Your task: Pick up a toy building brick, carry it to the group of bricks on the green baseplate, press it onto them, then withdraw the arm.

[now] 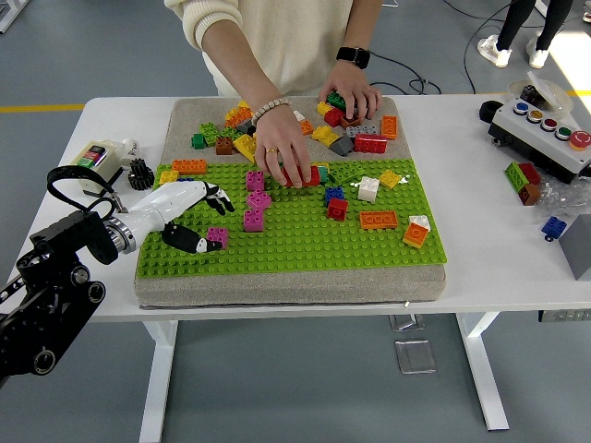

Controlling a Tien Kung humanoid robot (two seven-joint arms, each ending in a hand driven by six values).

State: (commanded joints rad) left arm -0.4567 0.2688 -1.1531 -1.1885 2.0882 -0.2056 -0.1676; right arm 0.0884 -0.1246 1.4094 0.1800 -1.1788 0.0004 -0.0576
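Reaching in from the 8 o'clock corner, the robot's left hand (189,220) lies low over the left part of the green baseplate (295,245). Its white palm faces down, its dark fingers are loosely spread, and its thumb tip lies beside a small pink brick (218,237); whether it actually grips that brick cannot be told, though the fingers do not look closed around it. At 2 to 3 o'clock from the hand stands a group of pink bricks (255,201), three or so set close together, just apart from the fingertips. The right arm does not show.

A person stands at 12 o'clock, on the far side of the white table (489,249). One of the person's hands (287,155), with a bead bracelet at the wrist, presses its fingers down on a red brick (305,176) at the baseplate's far edge. The person's other hand (352,91), with a dark watch at the wrist, rests on the pile of loose bricks (277,125) heaped on the grey mat beyond the baseplate.

Toward 3 o'clock on the baseplate sit an orange brick (378,219), a white brick (368,189) and a red cube (337,209). At 2 o'clock on the table rests a button box (543,131).
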